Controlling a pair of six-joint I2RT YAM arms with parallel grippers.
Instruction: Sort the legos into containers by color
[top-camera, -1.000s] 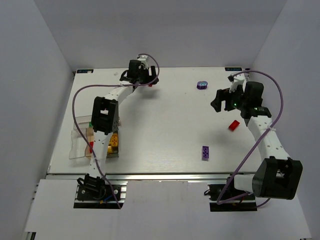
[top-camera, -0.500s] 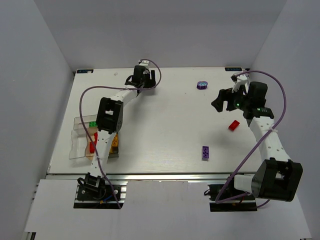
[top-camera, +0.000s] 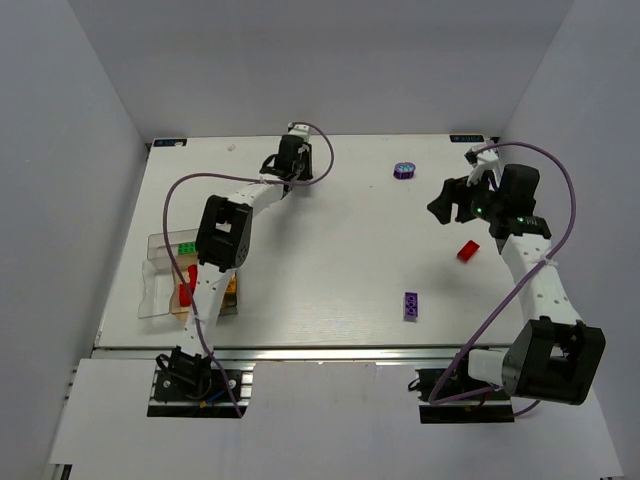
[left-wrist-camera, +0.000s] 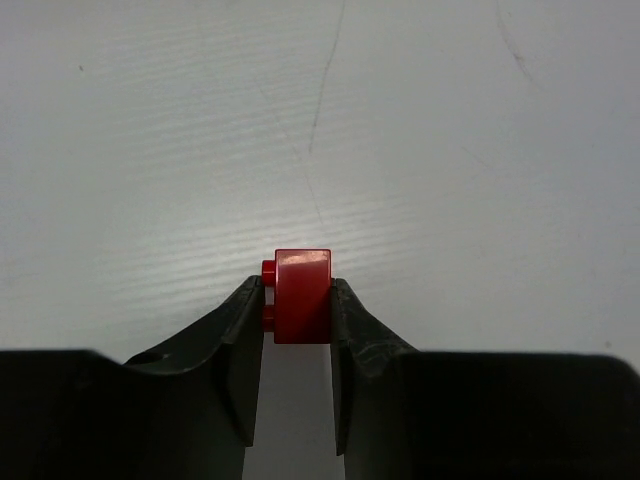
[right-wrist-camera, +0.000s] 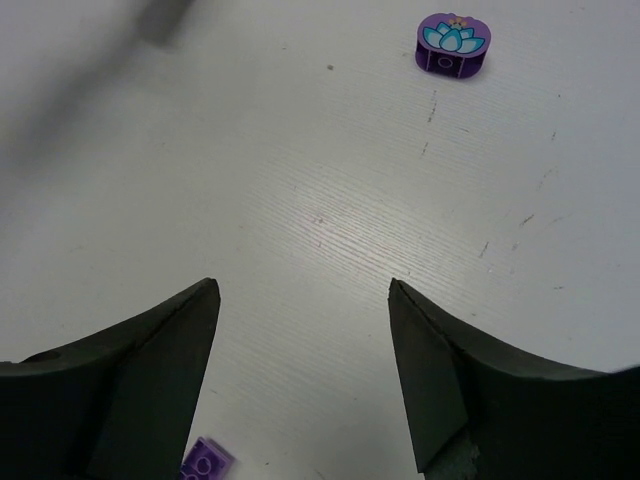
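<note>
Top external view, desk: white, matt, finely grained desk (top-camera: 330, 260) with pale walls on three sides.
Top external view, containers: clear and tan-tinted containers (top-camera: 160, 290) joined side by side at the near left edge. Green, red and yellow legos lie inside, partly hidden by the left arm (top-camera: 250, 195).
Top external view, left arm: stretched to the far edge, well apart from the containers. Its load cannot be seen from here.
Top external view, loose legos: a loose red piece (top-camera: 467, 250) lies just beside the right arm (top-camera: 530, 270), a purple brick (top-camera: 410, 305) sits nearer the bases, and a round purple piece (top-camera: 403, 169) lies near the far edge.
Left wrist view, fingers: black, curved left fingers (left-wrist-camera: 240, 340) clenched on a red brick (left-wrist-camera: 303, 296), one against each side, low over the desk.
Left wrist view, brick: glossy hard plastic, squarish, sharp-edged, with two studs showing on its left side beside one finger.
Left wrist view, handling: probably very light, rigid and sturdy. The smooth faces may slip, so flat opposite sides are the best hold, and the studded side could let it twist.
Right wrist view, fingers: dark right fingers (right-wrist-camera: 150, 370) spread wide with only bare desk between them.
Right wrist view, legos: the round purple piece ahead has a rounded body with a pale blue lotus print on top. A corner of the purple brick shows at the lower edge, just beside one finger.
</note>
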